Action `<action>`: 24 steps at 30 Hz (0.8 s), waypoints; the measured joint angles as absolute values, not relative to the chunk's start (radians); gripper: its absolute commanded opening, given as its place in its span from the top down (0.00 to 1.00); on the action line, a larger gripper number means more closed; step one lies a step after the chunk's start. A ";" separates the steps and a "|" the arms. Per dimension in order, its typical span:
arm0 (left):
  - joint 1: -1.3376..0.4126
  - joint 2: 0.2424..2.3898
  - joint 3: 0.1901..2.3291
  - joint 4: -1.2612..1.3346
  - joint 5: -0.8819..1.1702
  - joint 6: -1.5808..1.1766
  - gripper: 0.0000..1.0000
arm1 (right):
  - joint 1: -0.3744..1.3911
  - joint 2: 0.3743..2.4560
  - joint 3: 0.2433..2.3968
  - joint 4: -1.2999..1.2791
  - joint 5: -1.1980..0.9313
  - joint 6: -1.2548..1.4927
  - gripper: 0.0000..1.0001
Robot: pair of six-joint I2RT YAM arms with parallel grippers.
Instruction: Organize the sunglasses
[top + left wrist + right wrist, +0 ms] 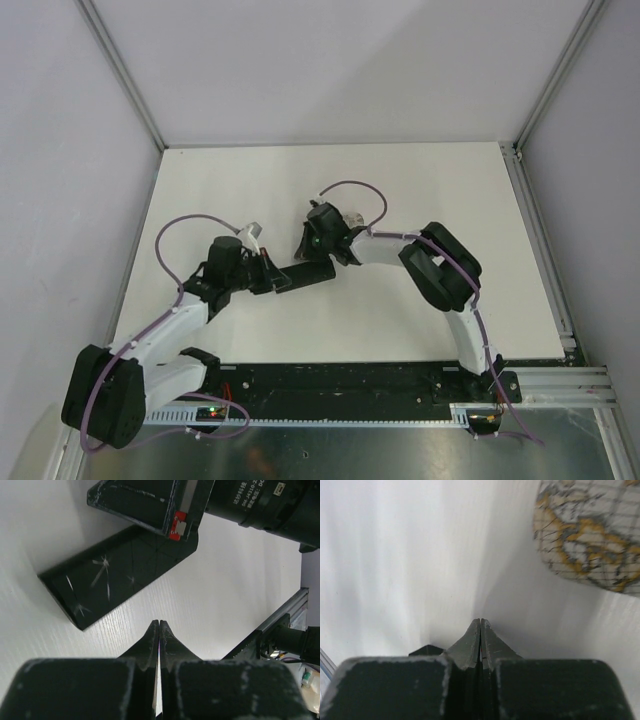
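No sunglasses show in any view; they are hidden or out of sight. A closed black oblong case (312, 273) (115, 575) lies mid-table between my two grippers. My left gripper (281, 280) (159, 623) is shut and empty, its tips just short of the case's near end. My right gripper (309, 257) (480, 621) is shut too, with nothing between its fingers. It hangs over the case's far end, where a black corner (424, 651) peeks out below its fingers. Whether it touches the case I cannot tell.
A beige patterned oval case (352, 219) (592, 535) sits just behind the right wrist, partly covered by it. The right gripper's body (150, 502) fills the top of the left wrist view. Grey walls (60, 150) enclose the white table (420, 190) on three sides.
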State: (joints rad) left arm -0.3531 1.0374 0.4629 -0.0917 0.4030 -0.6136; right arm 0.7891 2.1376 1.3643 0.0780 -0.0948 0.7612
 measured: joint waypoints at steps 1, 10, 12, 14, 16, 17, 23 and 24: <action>-0.352 1.037 0.461 -0.091 0.402 -0.614 0.99 | 0.797 2.137 1.372 0.058 -0.096 0.756 1.00; -0.349 1.024 0.455 -0.093 0.387 -0.614 0.99 | 0.752 2.011 1.372 -0.136 -0.030 0.666 1.00; -0.346 1.013 0.454 -0.093 0.381 -0.614 0.99 | 0.738 1.944 1.363 -0.165 -0.004 0.640 1.00; -0.342 0.994 0.455 -0.098 0.368 -0.614 0.99 | 0.721 1.854 1.341 -0.189 0.028 0.611 1.00; -0.336 0.972 0.455 -0.115 0.358 -0.613 0.99 | 0.709 1.763 1.311 -0.208 0.056 0.590 1.00; -0.334 0.953 0.458 -0.133 0.344 -0.612 0.98 | 0.705 1.708 1.283 -0.214 0.071 0.580 1.00; -0.325 0.808 0.549 -0.265 0.239 -0.591 0.63 | 0.666 1.288 1.055 -0.268 0.155 0.532 0.58; -0.324 0.777 0.574 -0.282 0.216 -0.579 0.43 | 0.654 1.213 1.021 -0.281 0.167 0.519 0.44</action>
State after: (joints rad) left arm -0.3241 0.7769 0.5739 -0.2817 0.2161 -0.5793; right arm 0.6544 1.2129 1.0214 -0.2810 0.1669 0.5190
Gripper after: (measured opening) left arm 0.206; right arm 0.274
